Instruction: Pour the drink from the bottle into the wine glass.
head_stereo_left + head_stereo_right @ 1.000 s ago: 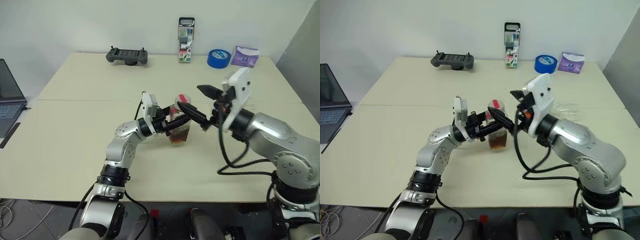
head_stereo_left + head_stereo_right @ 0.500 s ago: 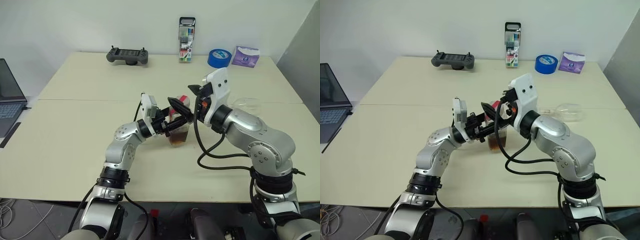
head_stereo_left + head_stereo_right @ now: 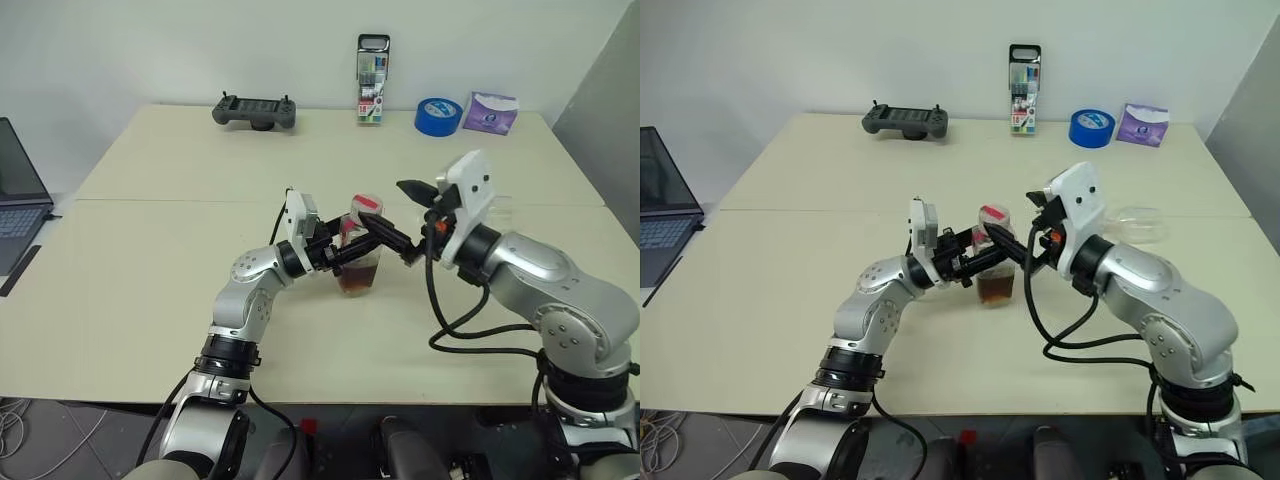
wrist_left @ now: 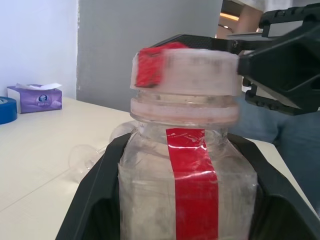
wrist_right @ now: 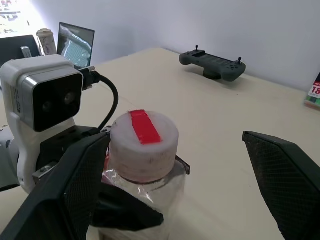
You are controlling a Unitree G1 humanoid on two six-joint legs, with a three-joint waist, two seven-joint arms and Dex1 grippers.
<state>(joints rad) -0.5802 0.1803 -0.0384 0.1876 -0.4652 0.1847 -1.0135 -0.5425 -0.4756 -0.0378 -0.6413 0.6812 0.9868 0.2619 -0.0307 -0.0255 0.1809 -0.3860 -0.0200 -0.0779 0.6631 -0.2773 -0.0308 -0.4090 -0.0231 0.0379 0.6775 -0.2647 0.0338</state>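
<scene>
The bottle (image 3: 358, 255) stands upright on the table, clear with a vertical red strip (image 4: 192, 185) and a pale cap (image 5: 144, 139) marked with red tape. The dark drink (image 3: 358, 280) fills its lowest part. My left gripper (image 3: 345, 256) is shut on the bottle's body from the left. My right gripper (image 3: 385, 200) is open at cap height, its fingers (image 5: 280, 185) set wide on either side of the cap, one close beside it. The wine glass (image 3: 1137, 221) seems to lie on its side on the table behind my right arm.
Along the table's far edge sit a game controller (image 3: 254, 110), a marker pack (image 3: 373, 66), a blue tape roll (image 3: 437, 115) and a purple tissue pack (image 3: 489, 112). A laptop (image 3: 15, 195) is at the left edge. A person's legs (image 4: 295, 150) show beyond the table.
Half a second ago my right gripper had swung left over the cap; it has since drawn back right, near where it began. The left gripper and bottle stayed put.
</scene>
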